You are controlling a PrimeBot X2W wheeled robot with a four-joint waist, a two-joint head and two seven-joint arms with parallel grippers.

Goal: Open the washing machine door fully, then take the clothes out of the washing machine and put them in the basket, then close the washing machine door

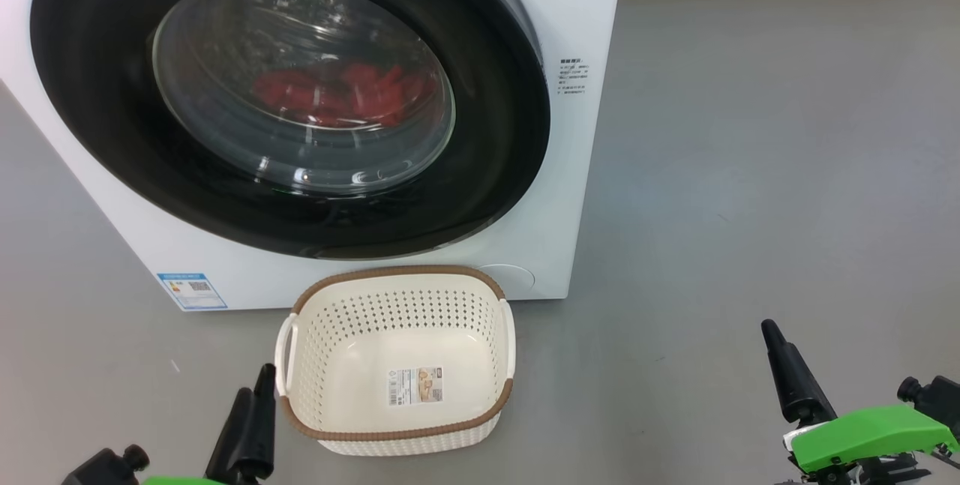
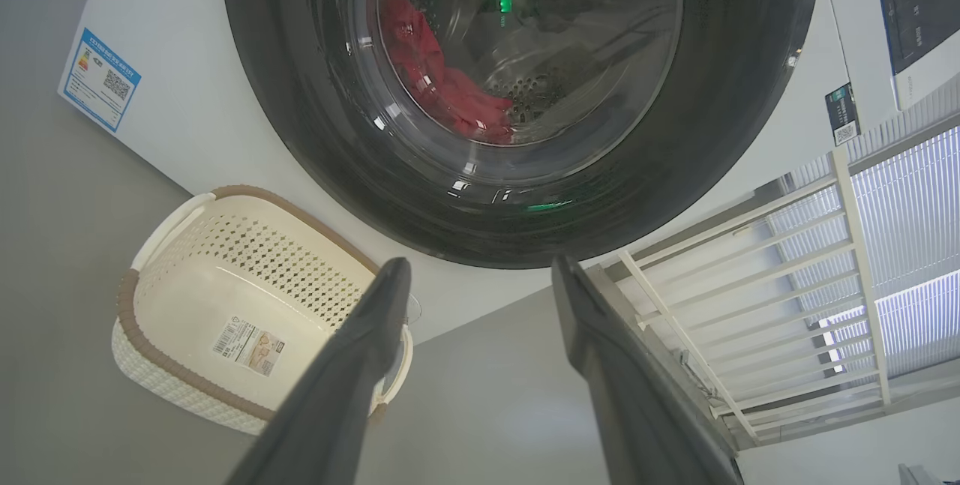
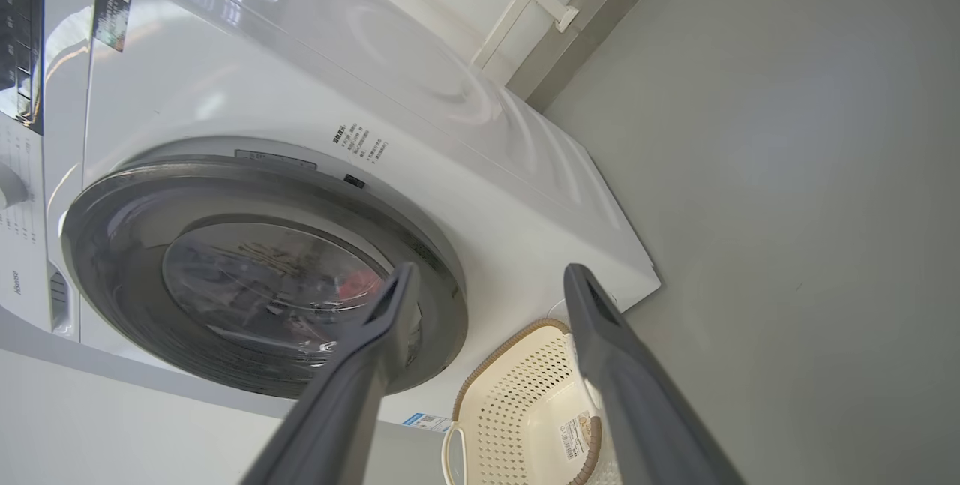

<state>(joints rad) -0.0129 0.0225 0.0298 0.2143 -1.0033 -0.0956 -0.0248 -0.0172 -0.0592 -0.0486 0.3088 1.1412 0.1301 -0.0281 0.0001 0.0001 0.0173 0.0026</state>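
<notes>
- My left gripper [image 2: 480, 264] has its jaws spread wide with nothing between them. In the head view its two dark fingers rise at the lower left, just beside the basket's left handle but not touching it.
- My right gripper [image 3: 489, 269] is spread wide too and holds nothing. In the head view it sits at the lower right over the grey floor [image 1: 750, 170], well apart from the basket and the machine.
- The washing machine [image 1: 577, 170] stands in front of me, white and boxy, with small printed text on its front to the right of the door and a blue label [image 1: 192, 291] at its lower left corner.
- The washing machine door [image 1: 292, 163] lies shut against the front, its wide glossy black rim around a bulging clear glass window.
- The clothes [image 1: 337, 95] are inside the drum. I see them through the glass as a bright red heap low in the window.
- The basket [image 1: 397, 273] stands upright on the floor just in front of the machine, below the door. It is cream with perforated sides and a brown rim, and a paper label [image 1: 415, 386] lies on its bare bottom.
</notes>
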